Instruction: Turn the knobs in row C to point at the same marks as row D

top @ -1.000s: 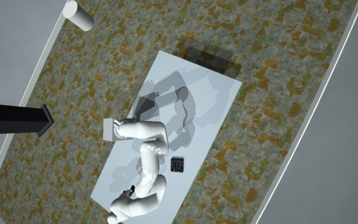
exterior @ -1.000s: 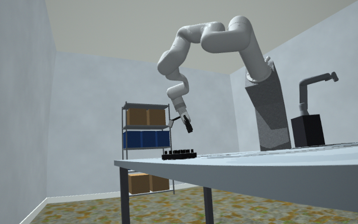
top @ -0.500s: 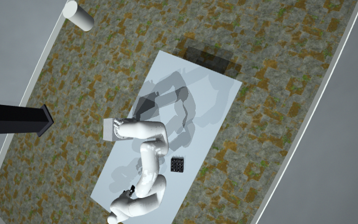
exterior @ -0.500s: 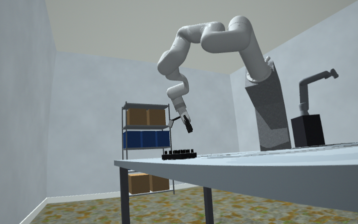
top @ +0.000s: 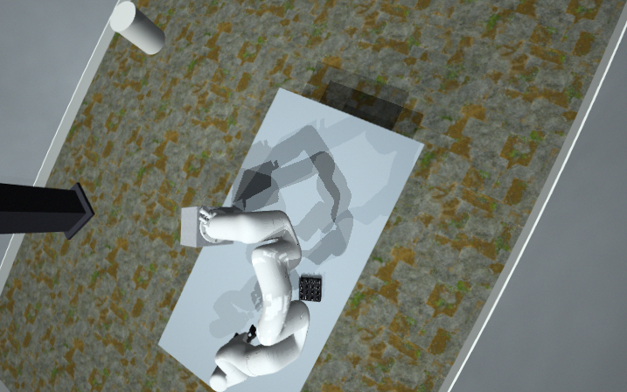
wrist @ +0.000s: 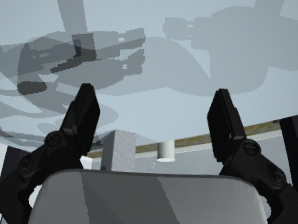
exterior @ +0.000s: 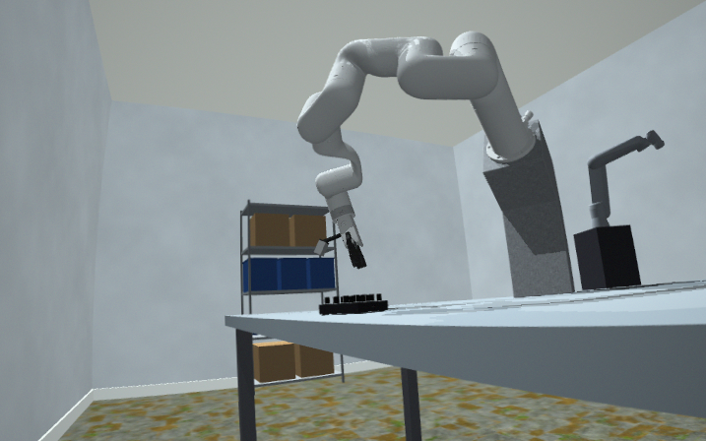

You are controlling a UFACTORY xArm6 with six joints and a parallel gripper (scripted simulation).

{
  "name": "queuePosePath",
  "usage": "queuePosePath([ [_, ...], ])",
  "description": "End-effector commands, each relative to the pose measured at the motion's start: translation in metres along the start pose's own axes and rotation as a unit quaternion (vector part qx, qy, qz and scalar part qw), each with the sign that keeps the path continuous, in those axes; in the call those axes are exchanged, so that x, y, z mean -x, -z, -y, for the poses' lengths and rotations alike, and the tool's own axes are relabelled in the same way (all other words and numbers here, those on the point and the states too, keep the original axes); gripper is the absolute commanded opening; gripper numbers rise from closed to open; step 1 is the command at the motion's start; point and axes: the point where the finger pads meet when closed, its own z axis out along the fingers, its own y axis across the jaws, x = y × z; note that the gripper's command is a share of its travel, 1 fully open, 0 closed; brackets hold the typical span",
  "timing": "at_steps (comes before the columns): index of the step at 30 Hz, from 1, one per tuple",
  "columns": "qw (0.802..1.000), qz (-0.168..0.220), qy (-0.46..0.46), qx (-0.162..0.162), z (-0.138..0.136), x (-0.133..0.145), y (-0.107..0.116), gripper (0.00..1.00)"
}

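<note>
On the pale table (top: 379, 160) (exterior: 486, 350) (wrist: 170, 110), the knob box (top: 310, 289) (exterior: 353, 307) lies apart from the tool (top: 244, 335) (exterior: 358, 267) (wrist: 154, 99), its fingers wide apart.

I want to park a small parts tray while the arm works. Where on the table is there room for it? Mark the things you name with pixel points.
The top view shows bare surface on the table (top: 379, 160) toward its far short edge, beyond the arm's base block (top: 190, 226) (exterior: 542, 274), under shadows only. It is crowded around the knob box (top: 310, 289) (exterior: 353, 307), where the arm (top: 274, 287) (exterior: 448, 76) hangs close alongside.
</note>
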Motion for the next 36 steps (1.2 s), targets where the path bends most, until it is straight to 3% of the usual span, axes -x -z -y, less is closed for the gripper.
queuePosePath([
  [1,1.000,-0.015,-0.016,0.006,0.023,-0.013,-0.003,1.00],
  [2,0.999,-0.024,-0.031,0.005,0.044,-0.022,-0.007,1.00],
  [16,0.993,-0.062,-0.104,-0.006,0.143,-0.044,-0.026,1.00],
  [18,0.993,-0.062,-0.104,-0.006,0.143,-0.044,-0.026,1.00],
  [19,0.990,-0.070,-0.121,-0.009,0.164,-0.045,-0.030,1.00],
  [33,0.972,-0.102,-0.210,-0.029,0.261,-0.028,-0.044,1.00],
  [35,0.972,-0.102,-0.210,-0.029,0.261,-0.028,-0.044,1.00],
  [36,0.966,-0.108,-0.231,-0.034,0.281,-0.020,-0.046,1.00],
])
